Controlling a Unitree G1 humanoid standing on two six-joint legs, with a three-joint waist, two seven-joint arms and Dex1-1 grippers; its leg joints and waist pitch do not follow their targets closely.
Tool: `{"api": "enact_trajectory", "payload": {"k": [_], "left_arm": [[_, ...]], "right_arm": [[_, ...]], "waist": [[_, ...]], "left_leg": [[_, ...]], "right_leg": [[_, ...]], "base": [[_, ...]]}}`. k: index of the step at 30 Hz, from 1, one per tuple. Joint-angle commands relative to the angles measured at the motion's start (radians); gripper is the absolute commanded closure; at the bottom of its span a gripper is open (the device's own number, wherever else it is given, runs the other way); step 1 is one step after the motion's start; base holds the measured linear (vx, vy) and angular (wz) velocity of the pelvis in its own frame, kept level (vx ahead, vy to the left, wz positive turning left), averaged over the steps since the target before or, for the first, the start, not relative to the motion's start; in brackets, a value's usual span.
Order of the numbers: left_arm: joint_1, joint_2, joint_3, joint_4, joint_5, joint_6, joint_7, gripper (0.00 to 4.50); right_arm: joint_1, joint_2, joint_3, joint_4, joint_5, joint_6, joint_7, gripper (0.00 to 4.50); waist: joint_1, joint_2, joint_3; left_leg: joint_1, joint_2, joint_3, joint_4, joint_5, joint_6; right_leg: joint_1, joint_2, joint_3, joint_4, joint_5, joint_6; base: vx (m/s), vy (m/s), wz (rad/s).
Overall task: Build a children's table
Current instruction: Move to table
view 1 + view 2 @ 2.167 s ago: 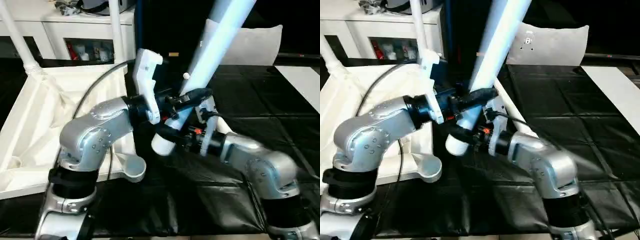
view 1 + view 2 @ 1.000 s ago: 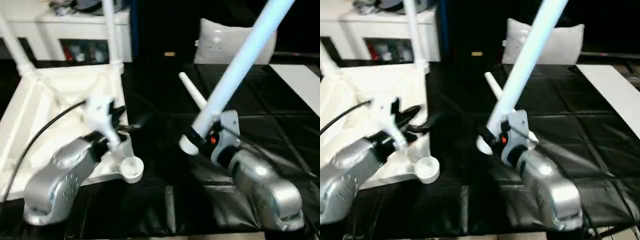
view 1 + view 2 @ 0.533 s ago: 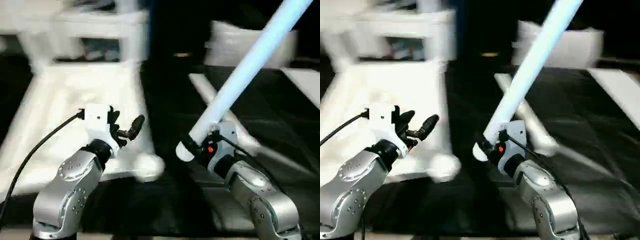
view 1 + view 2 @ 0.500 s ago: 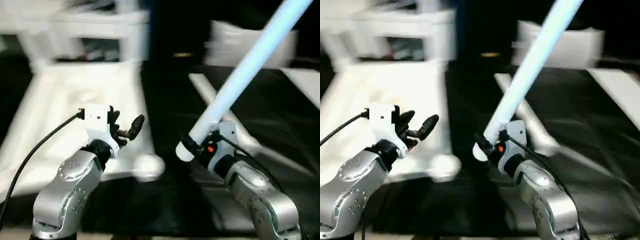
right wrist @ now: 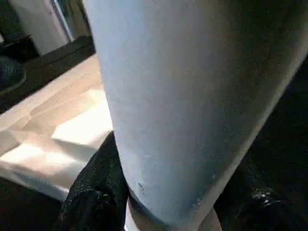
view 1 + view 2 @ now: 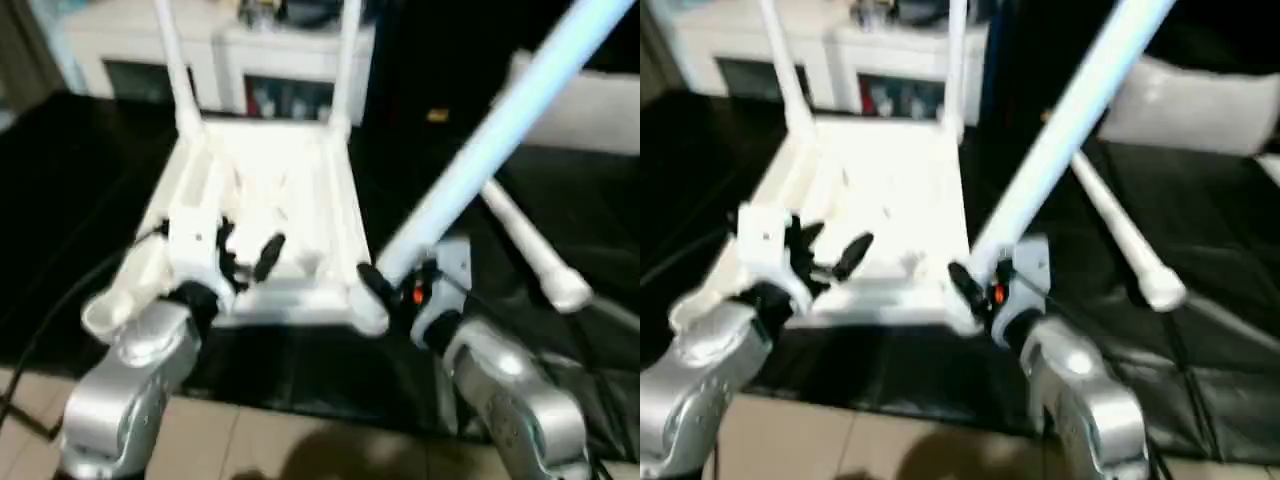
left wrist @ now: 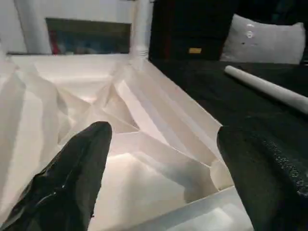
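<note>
The white tabletop (image 6: 270,190) lies upside down on the black mat, ribbed underside (image 7: 134,110) up. Two white legs (image 6: 170,60) (image 6: 345,60) stand in its far corners. My right gripper (image 6: 395,282) is shut on a third leg (image 6: 500,130), which tilts up and to the right. That leg's lower end sits right at the near right corner socket (image 6: 372,318). In the right wrist view the leg (image 5: 192,96) sits between the black fingers (image 5: 96,187). A further leg (image 6: 525,245) lies on the mat at the right. My left gripper (image 6: 245,255) is open above the tabletop's near edge, holding nothing.
A white cabinet (image 6: 250,45) stands behind the tabletop. A grey-white cushion panel (image 6: 590,100) leans at the back right. The black mat (image 6: 560,190) covers the work area, and beige floor tiles (image 6: 250,450) show at its near edge.
The camera has swung, so the tabletop now shows mid-picture. The held leg's lower end has come in close to the near right corner socket. My left gripper stays open.
</note>
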Motion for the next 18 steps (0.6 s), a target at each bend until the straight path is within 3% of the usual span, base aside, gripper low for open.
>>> {"api": "enact_trajectory", "payload": {"k": [1, 2, 3, 4, 5, 6, 7, 8, 9, 10, 11, 12, 13, 14, 15, 17, 18], "left_arm": [[-0.028, 0.008, -0.031, 0.011, 0.008, -0.002, -0.025, 0.49], [-0.030, 0.012, -0.035, 0.012, 0.010, -0.001, -0.025, 0.49], [-0.031, 0.013, -0.035, 0.014, 0.012, -0.001, -0.024, 0.49], [-0.034, 0.012, -0.037, 0.022, 0.018, -0.003, -0.019, 0.49], [-0.036, 0.010, -0.037, 0.027, 0.024, -0.007, -0.014, 0.49], [-0.038, 0.005, -0.037, 0.032, 0.024, -0.007, -0.012, 0.49], [-0.041, 0.000, -0.038, 0.036, 0.026, -0.008, -0.013, 0.49], [-0.044, 0.000, -0.046, 0.039, 0.036, -0.010, -0.013, 0.49], [-0.047, -0.004, -0.052, 0.042, 0.045, -0.013, -0.010, 0.49], [-0.048, -0.004, -0.052, 0.043, 0.045, -0.013, -0.010, 0.49], [-0.050, -0.012, -0.054, 0.045, 0.047, -0.012, -0.006, 0.49], [-0.052, -0.030, -0.052, 0.053, 0.029, -0.012, -0.010, 0.49], [-0.053, -0.033, -0.052, 0.055, 0.024, -0.013, -0.013, 0.49], [-0.055, -0.021, -0.070, 0.055, 0.017, -0.024, -0.048, 0.49], [-0.059, -0.005, -0.087, 0.058, 0.021, -0.028, -0.072, 0.49], [-0.075, 0.061, -0.151, 0.072, 0.031, -0.043, -0.180, 0.49], [-0.079, 0.076, -0.164, 0.075, 0.034, -0.052, -0.206, 0.49]], "right_arm": [[-0.002, -0.011, -0.033, 0.000, -0.012, -0.011, -0.010, 2.59], [-0.004, -0.011, -0.035, 0.003, -0.013, -0.011, -0.009, 2.59], [-0.005, -0.011, -0.035, 0.004, -0.014, -0.012, -0.008, 2.59], [-0.007, -0.014, -0.036, 0.005, -0.017, -0.014, -0.007, 2.59], [-0.009, -0.015, -0.036, 0.006, -0.017, -0.014, -0.010, 2.59], [-0.011, -0.017, -0.036, 0.006, -0.019, -0.014, -0.010, 2.59], [-0.015, -0.021, -0.035, 0.008, -0.023, -0.018, -0.009, 2.59], [-0.019, -0.026, -0.035, 0.011, -0.026, -0.023, -0.007, 2.59], [-0.025, -0.029, -0.037, 0.015, -0.026, -0.026, -0.006, 2.59], [-0.026, -0.030, -0.037, 0.015, -0.027, -0.026, -0.006, 2.59], [-0.031, -0.034, -0.039, 0.018, -0.030, -0.027, -0.006, 2.59], [-0.044, -0.045, -0.043, 0.025, -0.036, -0.028, -0.002, 2.59], [-0.047, -0.047, -0.045, 0.027, -0.037, -0.028, -0.001, 2.59], [-0.055, -0.053, -0.056, 0.031, -0.032, -0.023, 0.004, 2.59], [-0.060, -0.059, -0.061, 0.035, -0.025, -0.016, 0.013, 2.59], [-0.063, -0.071, -0.086, 0.035, 0.011, 0.003, 0.040, 2.59], [-0.063, -0.074, -0.091, 0.035, 0.015, 0.005, 0.043, 2.59]], "waist": [[-0.015, 0.007, -0.033], [-0.007, 0.000, -0.038], [-0.007, -0.006, -0.046], [-0.002, -0.016, -0.058], [0.005, -0.017, -0.064], [0.011, -0.016, -0.064], [0.010, -0.020, -0.061], [0.005, -0.021, -0.048], [0.002, -0.021, -0.050], [0.005, -0.019, -0.062], [0.004, -0.023, -0.062], [0.005, -0.031, -0.064], [0.007, -0.028, -0.065], [0.009, -0.034, -0.066], [0.010, -0.030, -0.068], [0.013, -0.032, -0.072], [0.017, -0.027, -0.077]], "left_leg": [[0.008, 0.086, -0.045, -0.198, -0.590, -0.147], [0.018, 0.085, -0.027, -0.188, -0.508, -0.110], [0.019, 0.085, -0.019, -0.185, -0.444, -0.092], [0.012, 0.091, -0.006, -0.189, -0.295, -0.057], [0.012, 0.097, 0.010, -0.195, -0.146, -0.021], [0.019, 0.099, 0.021, -0.194, -0.102, -0.001], [0.018, 0.101, 0.027, -0.202, -0.111, 0.016], [0.018, 0.102, 0.035, -0.210, -0.336, -0.010], [0.015, 0.101, 0.032, -0.210, -0.372, -0.024], [0.015, 0.104, 0.033, -0.207, -0.368, -0.037], [0.013, 0.106, 0.035, -0.208, -0.349, -0.034], [0.005, 0.108, 0.042, -0.211, -0.294, -0.020], [-0.002, 0.109, 0.046, -0.213, -0.247, -0.008], [-0.006, 0.110, 0.049, -0.212, -0.216, 0.005], [-0.007, 0.110, 0.051, -0.212, -0.196, 0.008], [-0.007, 0.113, 0.058, -0.212, -0.136, 0.023], [0.001, 0.113, 0.063, -0.210, -0.083, 0.033]], "right_leg": [[0.012, -0.084, 0.039, -0.087, -0.385, -0.064], [0.001, -0.101, 0.053, -0.112, -0.493, -0.063], [0.004, -0.106, 0.056, -0.119, -0.499, -0.067], [0.014, -0.106, 0.060, -0.117, -0.417, -0.085], [0.018, -0.098, 0.058, -0.110, -0.261, -0.119], [0.011, -0.095, 0.060, -0.109, -0.193, -0.138], [0.011, -0.092, 0.060, -0.111, -0.183, -0.149], [-0.012, -0.087, 0.058, -0.123, -0.417, -0.134], [-0.011, -0.089, 0.056, -0.124, -0.477, -0.116], [-0.015, -0.089, 0.057, -0.125, -0.484, -0.096], [-0.017, -0.087, 0.058, -0.125, -0.456, -0.094], [-0.013, -0.083, 0.059, -0.121, -0.383, -0.101], [-0.009, -0.081, 0.058, -0.115, -0.326, -0.114], [-0.008, -0.081, 0.057, -0.112, -0.292, -0.125], [-0.005, -0.081, 0.057, -0.108, -0.268, -0.131], [-0.004, -0.074, 0.056, -0.102, -0.173, -0.146], [-0.003, -0.068, 0.055, -0.094, -0.084, -0.160]], "base": [[0.000, 0.000, 0.00], [0.000, 0.000, 0.00], [0.000, 0.000, 0.00], [0.000, 0.000, 0.00], [0.000, 0.000, 0.00], [-0.041, -0.060, 0.13], [-0.040, -0.057, 0.09], [-0.040, -0.057, 0.09], [-0.017, -0.052, -0.04], [0.003, -0.053, -0.02], [0.003, -0.053, -0.02], [0.000, 0.000, 0.00], [0.000, 0.000, 0.00], [0.000, 0.000, 0.00], [0.000, 0.000, 0.00], [0.000, 0.000, 0.00], [0.000, 0.000, 0.00]]}}
